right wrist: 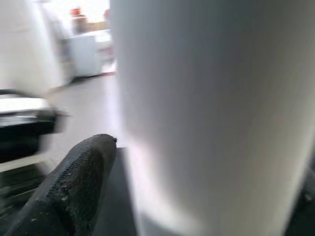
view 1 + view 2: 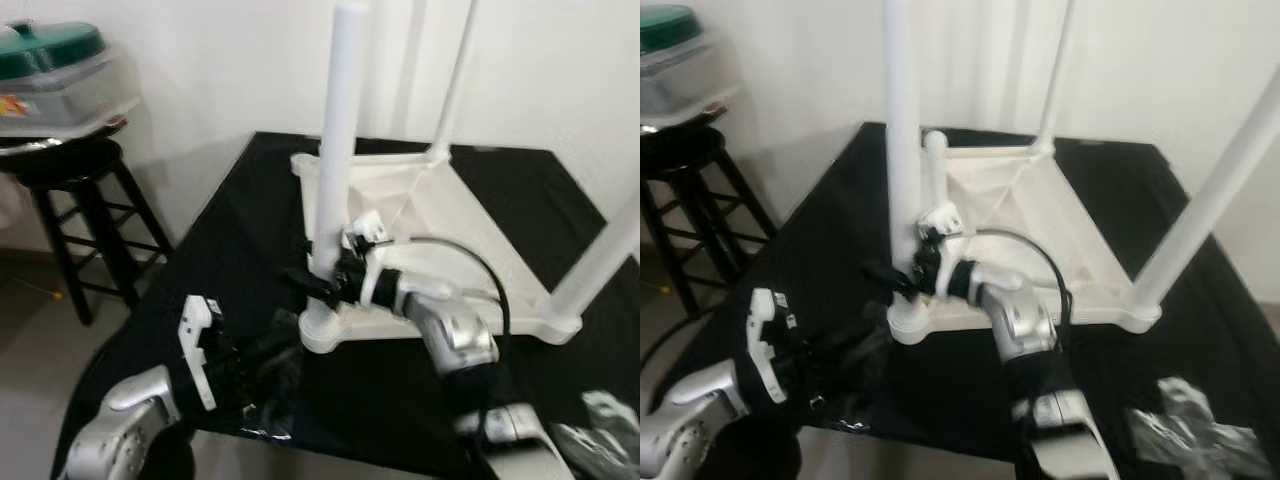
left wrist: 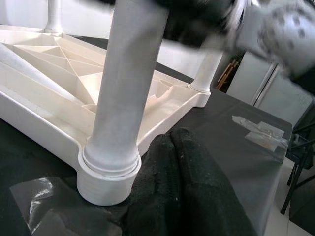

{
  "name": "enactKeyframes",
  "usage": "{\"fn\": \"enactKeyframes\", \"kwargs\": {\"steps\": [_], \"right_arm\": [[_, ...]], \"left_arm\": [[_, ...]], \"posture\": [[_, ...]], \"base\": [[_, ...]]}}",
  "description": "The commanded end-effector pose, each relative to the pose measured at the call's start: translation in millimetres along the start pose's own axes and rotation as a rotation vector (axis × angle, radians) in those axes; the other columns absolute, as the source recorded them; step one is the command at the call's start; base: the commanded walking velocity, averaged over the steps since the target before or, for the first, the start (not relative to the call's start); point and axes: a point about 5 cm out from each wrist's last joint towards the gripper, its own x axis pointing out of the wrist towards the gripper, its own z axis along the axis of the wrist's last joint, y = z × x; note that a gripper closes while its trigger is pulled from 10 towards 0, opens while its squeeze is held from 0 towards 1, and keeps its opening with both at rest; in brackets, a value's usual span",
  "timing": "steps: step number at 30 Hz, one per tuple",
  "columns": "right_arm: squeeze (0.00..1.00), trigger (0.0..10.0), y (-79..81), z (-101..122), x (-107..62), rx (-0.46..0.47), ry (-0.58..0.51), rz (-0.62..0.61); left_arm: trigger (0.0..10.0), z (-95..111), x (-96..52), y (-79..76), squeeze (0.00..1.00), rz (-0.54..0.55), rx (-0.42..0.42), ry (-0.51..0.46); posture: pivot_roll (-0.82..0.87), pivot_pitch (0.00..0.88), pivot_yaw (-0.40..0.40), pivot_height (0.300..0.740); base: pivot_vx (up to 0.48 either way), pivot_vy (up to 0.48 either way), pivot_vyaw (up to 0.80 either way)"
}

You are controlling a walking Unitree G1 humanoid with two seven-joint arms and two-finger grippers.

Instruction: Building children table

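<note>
On the black-draped tabletop (image 2: 240, 230), an upturned white plastic children's table (image 2: 440, 215) is laid; its near white tubular leg (image 2: 338, 150) is between the right gripper's open fingers. Beside the leg's socket, the left gripper (image 3: 172, 162) is held with fingers pressed together, empty.

Matt white plastic table (image 2: 460, 240); black cloth (image 2: 230, 250); rough textured fingers (image 3: 187, 191).

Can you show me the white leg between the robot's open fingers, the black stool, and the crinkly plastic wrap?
white leg (image 2: 338, 130), left eye view, middle of the pole.
black stool (image 2: 68, 160), left eye view, seat.
plastic wrap (image 2: 1185, 425), right eye view, centre of the crumple.
</note>
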Motion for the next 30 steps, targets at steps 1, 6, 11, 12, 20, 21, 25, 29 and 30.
{"fn": "enactKeyframes", "kwargs": {"steps": [1, 6, 11, 12, 20, 21, 25, 29, 30], "right_arm": [[0.00, 10.0, 0.3, -8.4, 1.7, 0.030, 0.028, 0.099], [0.00, 10.0, -10.0, -9.0, 3.4, 0.061, 0.063, 0.147], [0.00, 10.0, -22.1, -10.2, 3.8, 0.116, 0.077, 0.135], [0.00, 0.0, -22.4, -11.4, 1.7, 0.132, 0.071, 0.140], [0.00, 0.0, -17.4, -17.8, -9.6, 0.105, 0.024, -0.003], [0.00, 0.0, -17.4, -17.8, -9.6, 0.105, 0.024, -0.003], [0.00, 0.0, -5.9, -27.3, -12.6, 0.122, -0.003, -0.167], [0.00, 0.0, 5.7, -50.4, -10.2, 0.217, 0.004, -0.618], [0.00, 0.0, 5.7, -50.4, -10.2, 0.217, 0.004, -0.618]], "left_arm": [[10.0, -4.5, 0.2, -0.1, 0.00, 0.005, -0.016, 0.005], [10.0, -5.4, 0.5, -0.2, 0.00, 0.007, -0.017, 0.006], [10.0, -6.2, 0.5, -1.0, 0.00, 0.006, -0.022, 0.006], [10.0, -6.1, 0.3, -1.3, 0.00, 0.006, -0.022, 0.006], [10.0, -4.4, -1.4, -1.8, 0.00, 0.008, -0.021, 0.002], [10.0, -4.4, -1.4, -1.8, 0.00, 0.008, -0.021, 0.002], [10.0, -3.1, -2.5, -1.2, 0.00, 0.006, -0.021, 0.002], [10.0, -1.5, -3.8, 0.2, 0.00, 0.008, -0.018, 0.002], [10.0, -1.5, -3.8, 0.2, 0.00, 0.008, -0.018, 0.002]], "posture": [[-0.03, 0.000, -0.050, 0.740], [-0.02, 0.000, -0.053, 0.740], [-0.02, 0.000, -0.054, 0.740], [-0.01, 0.000, -0.055, 0.740], [-0.03, 0.000, -0.047, 0.740], [-0.03, 0.000, -0.047, 0.740], [-0.05, 0.000, -0.041, 0.740], [-0.05, 0.000, -0.040, 0.740], [-0.05, 0.000, -0.040, 0.740]], "base": [[0.000, 0.000, 0.00], [0.000, 0.000, 0.00], [0.000, 0.000, 0.00], [0.000, 0.000, 0.00], [0.000, 0.000, 0.00], [0.000, 0.000, 0.00], [0.000, 0.000, 0.00], [0.000, 0.000, 0.00], [0.000, 0.000, 0.00]]}}
